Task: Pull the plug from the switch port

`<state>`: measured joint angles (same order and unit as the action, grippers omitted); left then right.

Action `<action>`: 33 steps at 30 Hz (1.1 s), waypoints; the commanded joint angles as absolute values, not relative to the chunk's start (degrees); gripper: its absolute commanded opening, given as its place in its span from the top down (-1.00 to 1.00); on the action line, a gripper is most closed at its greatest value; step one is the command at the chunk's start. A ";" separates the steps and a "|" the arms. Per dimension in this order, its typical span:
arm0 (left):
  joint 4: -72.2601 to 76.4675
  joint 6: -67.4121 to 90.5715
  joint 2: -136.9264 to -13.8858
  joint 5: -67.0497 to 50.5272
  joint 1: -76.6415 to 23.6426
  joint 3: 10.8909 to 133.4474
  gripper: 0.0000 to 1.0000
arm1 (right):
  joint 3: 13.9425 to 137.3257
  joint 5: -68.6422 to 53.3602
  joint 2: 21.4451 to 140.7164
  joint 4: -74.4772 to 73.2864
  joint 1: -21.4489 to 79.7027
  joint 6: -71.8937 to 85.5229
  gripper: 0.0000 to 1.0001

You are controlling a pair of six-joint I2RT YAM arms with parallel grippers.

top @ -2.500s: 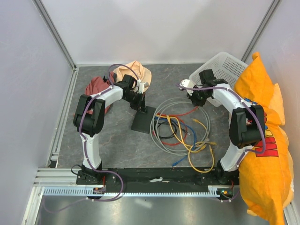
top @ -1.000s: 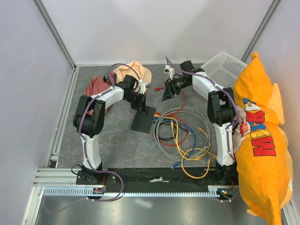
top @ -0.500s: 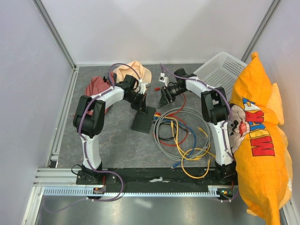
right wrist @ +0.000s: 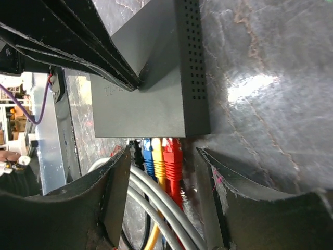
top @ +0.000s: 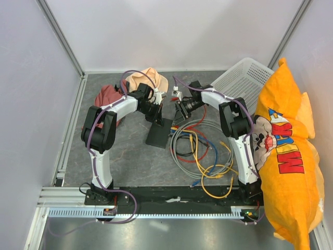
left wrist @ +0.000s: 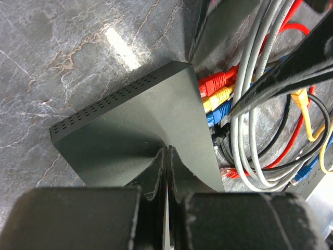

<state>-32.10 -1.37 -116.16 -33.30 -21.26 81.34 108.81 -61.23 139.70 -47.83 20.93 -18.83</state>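
The switch (left wrist: 135,122) lay flat on the grey table (top: 119,156) between the two arms, its long axis running from far to near. It was pinned from above by the left gripper (left wrist: 166,151), whose fingers were pressed together with nothing between them, tips down on the box's top face.

Four plugs were seated side by side in the switch's right-hand edge: a red plug (left wrist: 215,81) farthest back, then a yellow plug (left wrist: 219,95), a blue plug (left wrist: 218,109) and a black plug (right wrist: 137,150) nearest. Each plug's long axis pointed rightward, out of the port face and away from the box, into the loose grey cables (top: 179,151) coiled on the right.

The right gripper (right wrist: 163,156) was held just to the right of that port face, on the plug side, its jaws apart and clamped on nothing. In its wrist view the whole row of plugs was framed between the two fingers, with the red plug closest to one finger. Whether either finger touched a plug could not be told.

The right arm was judged much the nearer to the plugs and the one placed to pull. A straight draw to the right, along the plug's axis, was judged to be what the move called for. Which of the four was meant could not be told.
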 commanded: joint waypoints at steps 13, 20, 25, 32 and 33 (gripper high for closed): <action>-36.65 -5.54 -116.98 -27.69 -21.45 78.75 0.97 | 108.54 -57.22 144.40 -46.94 22.15 -16.35 -0.04; -36.83 -5.54 -116.89 -27.60 -21.45 78.31 0.96 | 109.42 -57.57 146.07 -45.97 22.24 -14.77 0.08; -36.74 -5.71 -116.98 -27.42 -21.36 78.13 0.97 | 110.30 -58.18 147.21 -45.70 22.15 -14.33 0.12; -36.83 -5.71 -117.25 -27.33 -21.36 78.13 0.96 | 110.04 -59.50 148.54 -44.56 20.30 -12.83 0.16; -36.91 -5.71 -117.25 -27.33 -21.44 78.13 0.97 | 109.95 -59.24 148.62 -44.56 20.22 -12.92 0.18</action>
